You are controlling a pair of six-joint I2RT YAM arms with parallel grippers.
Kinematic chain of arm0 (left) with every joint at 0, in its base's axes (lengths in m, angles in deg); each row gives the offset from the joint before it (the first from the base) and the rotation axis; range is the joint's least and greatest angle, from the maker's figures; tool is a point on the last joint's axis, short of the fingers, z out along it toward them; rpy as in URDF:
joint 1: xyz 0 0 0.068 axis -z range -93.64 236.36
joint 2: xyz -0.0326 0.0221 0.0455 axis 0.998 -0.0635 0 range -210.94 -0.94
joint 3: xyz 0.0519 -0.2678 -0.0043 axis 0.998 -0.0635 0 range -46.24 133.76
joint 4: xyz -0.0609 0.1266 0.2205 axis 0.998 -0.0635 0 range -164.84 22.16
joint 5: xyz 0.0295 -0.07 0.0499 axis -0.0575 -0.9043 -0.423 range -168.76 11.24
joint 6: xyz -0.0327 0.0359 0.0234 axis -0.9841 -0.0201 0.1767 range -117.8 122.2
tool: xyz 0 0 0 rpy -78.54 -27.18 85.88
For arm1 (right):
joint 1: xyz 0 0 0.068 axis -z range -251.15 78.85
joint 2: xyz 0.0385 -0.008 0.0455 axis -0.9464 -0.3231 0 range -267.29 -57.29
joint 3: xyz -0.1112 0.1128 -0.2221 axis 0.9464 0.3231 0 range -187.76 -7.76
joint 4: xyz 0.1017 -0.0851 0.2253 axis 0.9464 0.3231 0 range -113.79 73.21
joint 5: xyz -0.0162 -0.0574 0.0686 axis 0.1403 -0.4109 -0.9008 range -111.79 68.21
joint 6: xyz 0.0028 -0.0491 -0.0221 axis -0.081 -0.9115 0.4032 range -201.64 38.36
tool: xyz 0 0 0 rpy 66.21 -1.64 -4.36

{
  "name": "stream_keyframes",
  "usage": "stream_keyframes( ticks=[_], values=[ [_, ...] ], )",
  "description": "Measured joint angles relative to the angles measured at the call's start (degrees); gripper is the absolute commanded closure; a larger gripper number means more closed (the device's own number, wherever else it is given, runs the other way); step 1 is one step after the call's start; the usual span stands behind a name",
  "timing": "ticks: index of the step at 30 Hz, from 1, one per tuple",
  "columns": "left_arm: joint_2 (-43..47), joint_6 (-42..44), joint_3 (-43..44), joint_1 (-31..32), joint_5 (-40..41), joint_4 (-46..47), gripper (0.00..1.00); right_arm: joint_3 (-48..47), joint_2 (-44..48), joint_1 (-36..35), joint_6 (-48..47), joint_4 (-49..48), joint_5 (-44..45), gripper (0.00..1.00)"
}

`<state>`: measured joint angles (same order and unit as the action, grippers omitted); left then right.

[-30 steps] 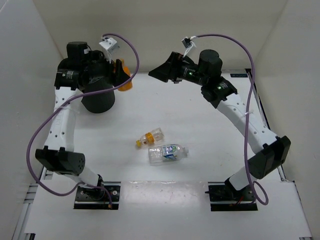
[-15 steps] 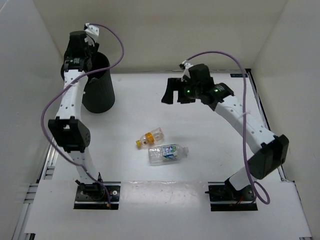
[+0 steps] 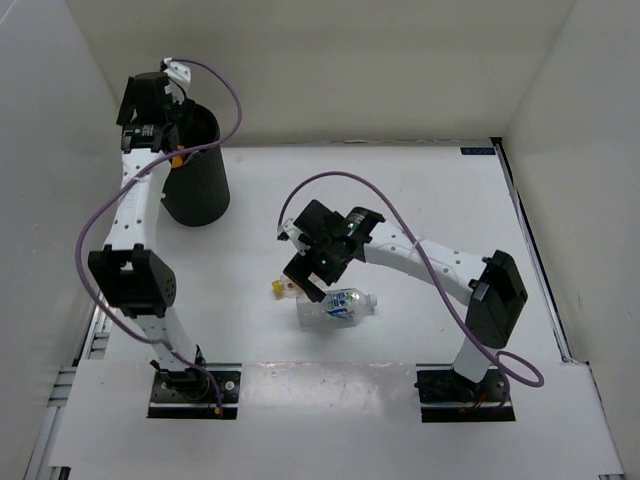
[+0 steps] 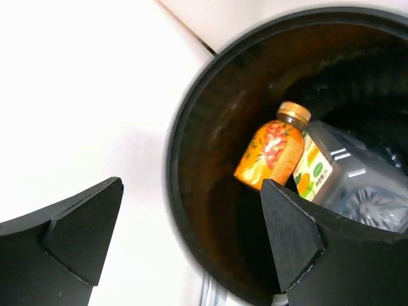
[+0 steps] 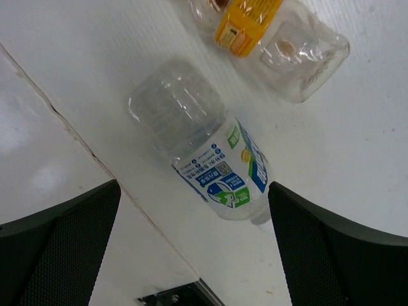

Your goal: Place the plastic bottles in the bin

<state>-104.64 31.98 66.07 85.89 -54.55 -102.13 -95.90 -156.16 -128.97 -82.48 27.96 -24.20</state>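
The black ribbed bin stands at the back left. My left gripper hangs open over its rim, with nothing between the fingers. In the left wrist view an orange-filled bottle and a square yellow-labelled bottle lie inside the bin. My right gripper hovers open over two bottles lying on the table. The blue-green-labelled bottle lies between and below its fingers. The yellow-capped bottle lies just beyond it; from above only its cap end shows.
White walls close in the table on the left, back and right. Both arm bases are bolted at the near edge, on a strip a seam apart from the tabletop. Purple cables loop off both arms.
My left gripper has opened above the bin, and the orange-filled bottle it carried now lies inside. My right arm has swung from the back down over the two bottles mid-table.
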Motion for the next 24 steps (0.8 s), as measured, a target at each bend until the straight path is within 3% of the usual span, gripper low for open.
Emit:
stream_keyframes(
  ticks=[6,11,24],
  values=[
    [13.7,-2.4,-8.4,0.0,-2.1,1.0,0.0,2.3,-2.5,-3.4,-3.7,2.3,5.3,0.0],
    [22.0,-3.6,-16.4,0.0,-4.8,1.6,0.0,3.1,-10.2,-4.7,-5.7,2.2,7.8,0.0],
    [23.9,-4.5,-25.5,0.0,-6.7,0.1,0.0,1.2,-17.8,-5.3,-8.1,-1.9,9.9,0.0]
  ],
)
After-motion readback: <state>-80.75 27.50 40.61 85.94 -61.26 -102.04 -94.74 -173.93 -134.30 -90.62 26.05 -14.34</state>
